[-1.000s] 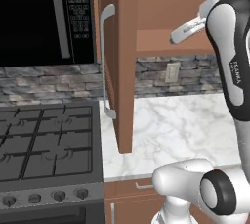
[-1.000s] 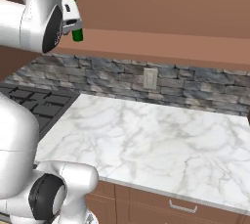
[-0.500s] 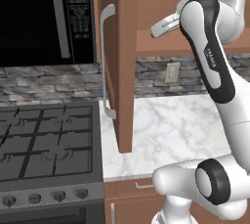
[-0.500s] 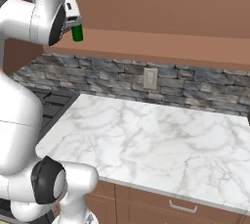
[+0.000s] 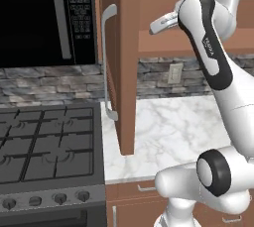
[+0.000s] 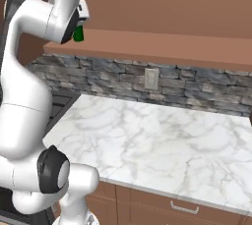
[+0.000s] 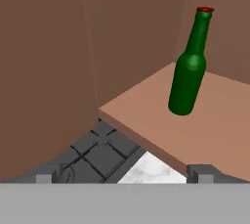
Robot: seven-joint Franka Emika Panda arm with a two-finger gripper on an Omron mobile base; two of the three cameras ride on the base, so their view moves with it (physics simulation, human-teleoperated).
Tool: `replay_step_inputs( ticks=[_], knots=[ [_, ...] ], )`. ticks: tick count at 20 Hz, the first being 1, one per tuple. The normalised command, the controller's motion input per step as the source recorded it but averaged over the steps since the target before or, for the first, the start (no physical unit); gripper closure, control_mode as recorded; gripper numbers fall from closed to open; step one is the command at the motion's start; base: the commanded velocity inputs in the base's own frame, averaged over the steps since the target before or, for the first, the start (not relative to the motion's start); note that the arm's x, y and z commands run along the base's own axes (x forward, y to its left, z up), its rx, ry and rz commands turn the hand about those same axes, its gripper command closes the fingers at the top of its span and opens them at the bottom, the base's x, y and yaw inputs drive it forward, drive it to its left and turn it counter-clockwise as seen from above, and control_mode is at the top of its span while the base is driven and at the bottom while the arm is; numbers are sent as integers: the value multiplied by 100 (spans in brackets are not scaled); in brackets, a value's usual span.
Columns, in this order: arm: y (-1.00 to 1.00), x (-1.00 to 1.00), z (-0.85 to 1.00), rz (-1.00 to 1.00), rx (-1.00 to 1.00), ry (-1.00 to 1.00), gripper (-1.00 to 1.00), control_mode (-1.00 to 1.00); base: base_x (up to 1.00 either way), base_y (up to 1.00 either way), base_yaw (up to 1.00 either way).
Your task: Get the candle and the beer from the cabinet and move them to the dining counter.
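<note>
While tool (image 7: 125, 173) gapes empty, beer (image 7: 189, 66) stands unlabelled on cabinet (image 7: 205, 125) shelf; arm lettering unreadable.

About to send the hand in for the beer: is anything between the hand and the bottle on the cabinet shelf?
Nothing visible. In the hand view the beer stands upright and alone on the cabinet shelf, set back from its front edge, with bare shelf ahead of the open hand. The open cabinet door hangs off to the side.
</note>
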Motion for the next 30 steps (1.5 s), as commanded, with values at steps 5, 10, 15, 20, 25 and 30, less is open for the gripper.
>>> replay_step_inputs(
  ticks=[5, 10, 15, 20, 25, 30],
  knots=[
    [0, 45, -16, 0, 0, 0, -100, -100, 0, 0, 0],
    [0, 43, -18, 0, 0, 0, -100, -100, 0, 0, 0],
    [0, 44, -12, 0, 0, 0, -100, -100, 0, 0, 0],
    [0, 37, -9, 0, 0, 0, -100, -100, 0, 0, 0],
    [0, 30, -3, 0, 0, 0, -100, -100, 0, 0, 0],
    [0, 27, 0, 0, 0, 0, -100, -100, 0, 0, 0]
  ],
)
